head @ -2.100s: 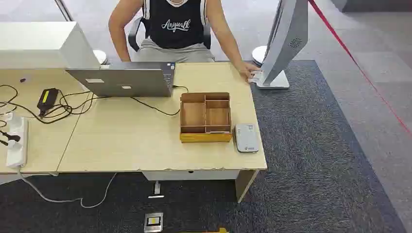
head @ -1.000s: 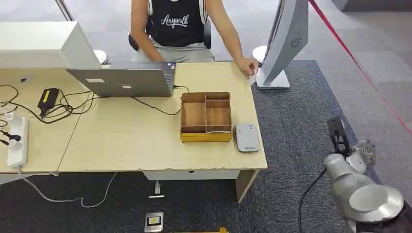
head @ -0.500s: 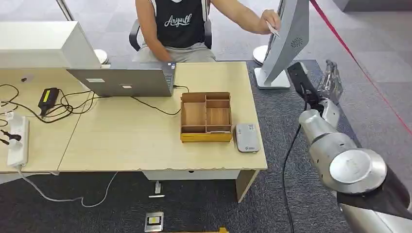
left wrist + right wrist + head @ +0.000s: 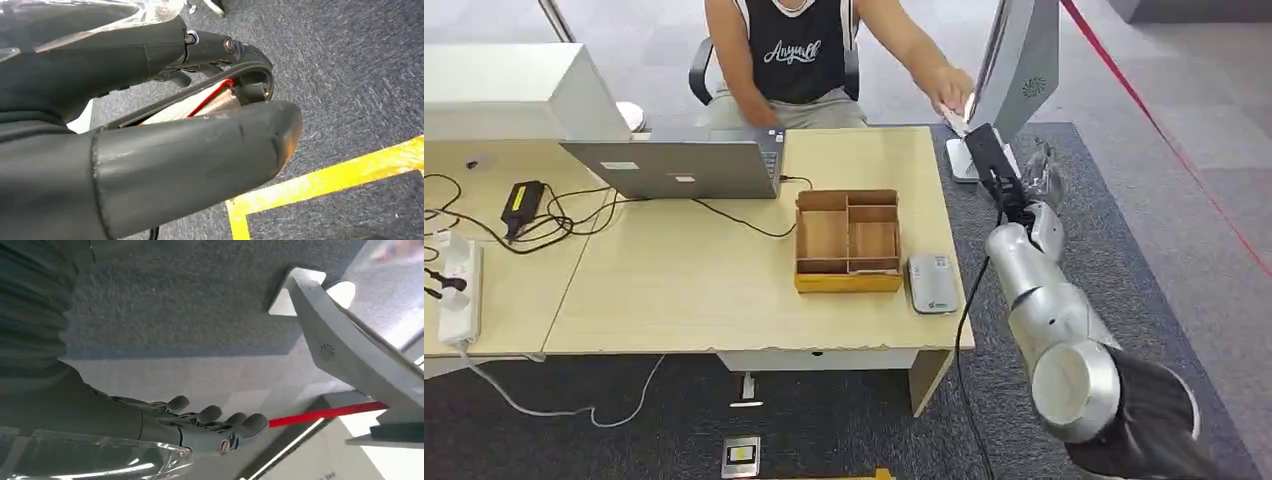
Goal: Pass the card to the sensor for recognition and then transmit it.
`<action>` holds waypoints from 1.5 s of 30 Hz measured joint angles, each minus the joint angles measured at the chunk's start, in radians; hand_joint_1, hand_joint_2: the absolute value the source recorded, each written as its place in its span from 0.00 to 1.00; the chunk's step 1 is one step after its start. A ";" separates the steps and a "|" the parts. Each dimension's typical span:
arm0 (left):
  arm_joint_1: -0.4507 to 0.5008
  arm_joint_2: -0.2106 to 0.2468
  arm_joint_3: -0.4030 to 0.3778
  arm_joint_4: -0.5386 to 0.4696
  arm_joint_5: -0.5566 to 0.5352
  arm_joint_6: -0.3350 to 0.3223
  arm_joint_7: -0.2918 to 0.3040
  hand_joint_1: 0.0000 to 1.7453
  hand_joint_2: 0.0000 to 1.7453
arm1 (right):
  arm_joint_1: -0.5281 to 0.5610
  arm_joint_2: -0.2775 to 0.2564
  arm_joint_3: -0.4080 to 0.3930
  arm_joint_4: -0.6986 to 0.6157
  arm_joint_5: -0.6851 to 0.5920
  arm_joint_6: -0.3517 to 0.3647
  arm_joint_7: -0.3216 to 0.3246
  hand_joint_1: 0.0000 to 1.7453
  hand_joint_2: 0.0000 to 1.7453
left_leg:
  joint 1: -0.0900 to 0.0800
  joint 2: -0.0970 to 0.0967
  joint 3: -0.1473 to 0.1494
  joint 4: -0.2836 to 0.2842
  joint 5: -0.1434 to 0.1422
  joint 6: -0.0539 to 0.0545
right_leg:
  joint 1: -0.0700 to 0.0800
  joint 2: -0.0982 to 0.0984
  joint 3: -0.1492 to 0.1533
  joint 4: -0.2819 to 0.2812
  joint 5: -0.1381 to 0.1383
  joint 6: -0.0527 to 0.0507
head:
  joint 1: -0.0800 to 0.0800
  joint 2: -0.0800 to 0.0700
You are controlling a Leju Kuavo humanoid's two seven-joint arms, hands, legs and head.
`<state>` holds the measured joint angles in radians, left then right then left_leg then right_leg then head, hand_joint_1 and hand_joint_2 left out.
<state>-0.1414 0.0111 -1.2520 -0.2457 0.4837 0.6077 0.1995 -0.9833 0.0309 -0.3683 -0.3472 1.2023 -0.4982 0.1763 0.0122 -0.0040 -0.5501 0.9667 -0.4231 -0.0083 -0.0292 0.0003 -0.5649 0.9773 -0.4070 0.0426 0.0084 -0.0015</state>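
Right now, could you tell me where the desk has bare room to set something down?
The broad desk surface between the laptop and the front edge is bare, left of the wooden organizer. The strip behind the organizer is also free. The left end is crowded with cables and a power strip; the card reader fills the right corner.

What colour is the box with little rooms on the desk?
The box is brown with a yellow front edge, clearest in the head view.

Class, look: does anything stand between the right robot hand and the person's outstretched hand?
Nothing plainly does, though the grey stand rises close beside the gap between the right robot hand and the person's hand.
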 joint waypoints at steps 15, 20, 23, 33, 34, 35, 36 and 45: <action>-0.004 0.010 -0.005 0.001 -0.011 -0.015 0.015 0.00 0.00 | 0.035 0.017 0.492 -0.167 -0.141 -0.007 0.085 0.00 1.00 | 0.001 0.002 0.000 0.000 0.000 0.000 | 0.001 0.003 -0.001 0.000 0.000 0.000 | 0.000 0.000; -0.008 0.010 -0.006 0.001 -0.011 -0.016 0.013 0.00 0.00 | 0.035 0.013 0.587 -0.190 -0.193 -0.011 0.112 0.00 1.00 | 0.000 0.002 0.000 0.000 0.000 0.000 | 0.000 0.003 -0.001 0.000 0.000 0.000 | 0.000 0.000; -0.009 0.010 -0.007 0.002 -0.013 -0.018 0.014 0.00 0.00 | 0.035 0.007 0.635 -0.202 -0.213 -0.015 0.124 0.00 1.00 | 0.001 0.002 0.000 0.000 0.000 0.000 | 0.000 0.003 -0.002 0.000 0.000 0.000 | 0.000 0.000; -0.010 0.013 -0.007 0.002 -0.014 -0.018 0.016 0.00 0.00 | 0.036 -0.010 0.736 -0.225 -0.220 -0.019 0.130 0.00 1.00 | 0.001 0.002 0.000 0.000 0.000 0.000 | 0.001 0.003 -0.002 0.000 0.000 0.000 | 0.000 0.000; -0.011 0.013 -0.007 0.002 -0.014 -0.018 0.016 0.00 0.00 | 0.036 -0.011 0.742 -0.225 -0.220 -0.019 0.130 0.00 1.00 | 0.001 0.002 0.000 0.000 0.000 0.000 | 0.001 0.003 -0.002 0.000 0.000 0.000 | 0.000 0.000; -0.011 0.013 -0.007 0.002 -0.014 -0.018 0.016 0.00 0.00 | 0.036 -0.012 0.747 -0.225 -0.220 -0.019 0.131 0.00 1.00 | 0.001 0.002 0.000 0.000 0.000 0.000 | 0.001 0.003 -0.002 0.000 0.000 0.000 | 0.000 0.000; -0.011 0.013 -0.007 0.002 -0.014 -0.018 0.016 0.00 0.00 | 0.036 -0.013 0.752 -0.225 -0.220 -0.019 0.131 0.00 1.00 | 0.000 0.002 0.000 0.000 0.000 0.000 | 0.001 0.003 -0.002 0.000 0.000 0.000 | 0.000 0.000; -0.011 0.013 -0.007 0.002 -0.016 -0.019 0.017 0.00 0.00 | 0.036 -0.020 0.795 -0.225 -0.230 -0.017 0.158 0.00 1.00 | 0.001 0.002 0.000 0.000 0.000 0.000 | 0.001 0.003 -0.002 0.000 0.000 0.000 | 0.000 0.000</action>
<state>-0.1519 0.0237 -1.2593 -0.2434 0.4677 0.5890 0.2167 -0.9476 0.0107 0.4264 -0.5726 0.9728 -0.5150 0.3341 0.0127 -0.0023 -0.5504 0.9666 -0.4233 -0.0084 -0.0287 0.0034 -0.5665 0.9774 -0.4068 0.0422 0.0088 -0.0015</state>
